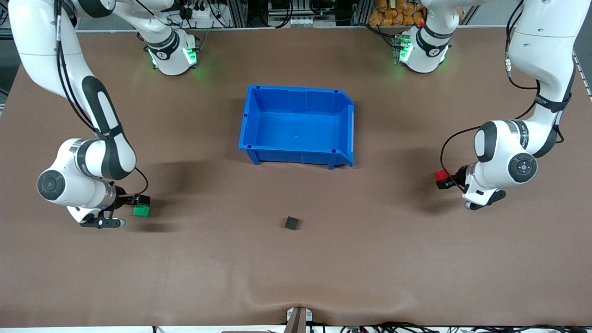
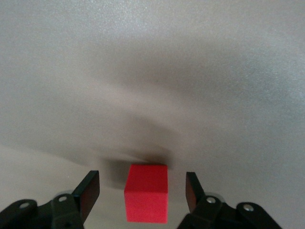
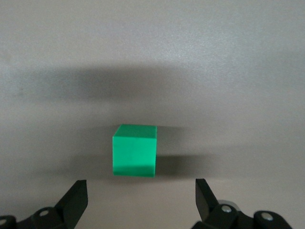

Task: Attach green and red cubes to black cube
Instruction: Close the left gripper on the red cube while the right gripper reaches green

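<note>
The red cube (image 1: 441, 175) rests on the table near the left arm's end. My left gripper (image 1: 447, 181) is low around it. In the left wrist view the red cube (image 2: 147, 192) sits between the open fingers (image 2: 90, 190), with a gap on each side. The green cube (image 1: 141, 211) rests near the right arm's end. My right gripper (image 1: 138, 205) is low beside it and open. In the right wrist view the green cube (image 3: 135, 150) lies just ahead of the fingertips (image 3: 78, 191), not between them. The black cube (image 1: 291, 223) lies alone mid-table, nearer the front camera than the bin.
An empty blue bin (image 1: 253, 121) stands in the middle of the brown table, between the two arms' bases and the black cube. A small bracket (image 1: 298, 317) sits at the table's front edge.
</note>
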